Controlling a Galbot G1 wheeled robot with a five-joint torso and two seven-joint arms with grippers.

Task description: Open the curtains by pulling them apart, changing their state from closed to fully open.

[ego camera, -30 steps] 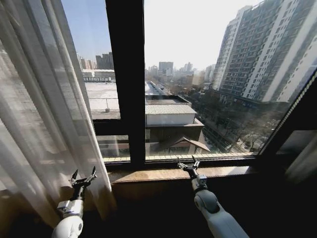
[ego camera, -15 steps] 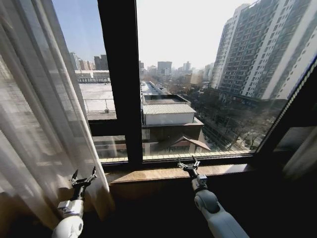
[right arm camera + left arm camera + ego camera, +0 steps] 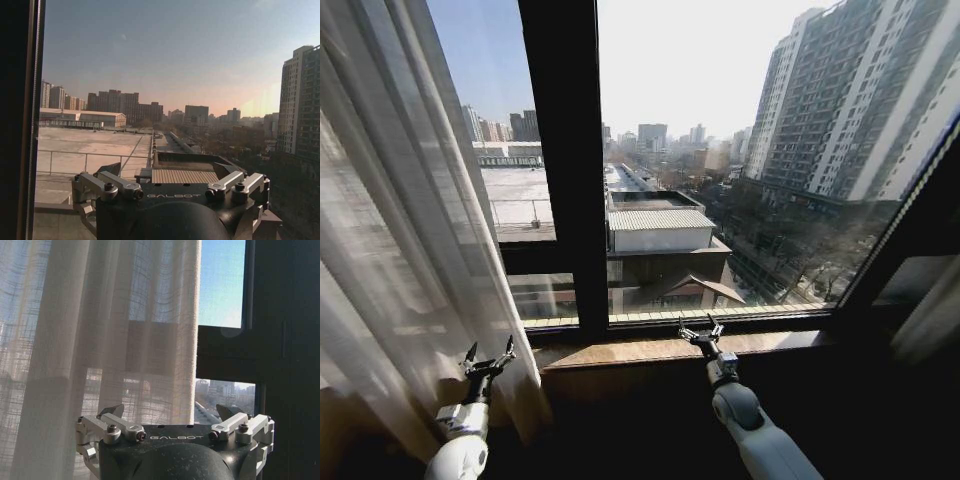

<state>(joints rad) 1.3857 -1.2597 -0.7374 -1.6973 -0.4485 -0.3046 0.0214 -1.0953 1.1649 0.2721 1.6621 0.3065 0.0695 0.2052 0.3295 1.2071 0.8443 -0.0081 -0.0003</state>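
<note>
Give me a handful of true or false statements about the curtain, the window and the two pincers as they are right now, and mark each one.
1. The sheer white curtain hangs at the left side of the window. True.
2. The left pincer is clamped on the curtain's fabric. False: its fingers are spread and hold nothing; it sits low, by the curtain's lower edge.
3. The right pincer is open, in front of the window sill. True.
4. The curtain covers the whole window. False: the glass right of the black window frame bar is uncovered, with the city visible.
5. The right pincer points at curtain fabric. False: its wrist view faces bare glass and buildings.
</note>
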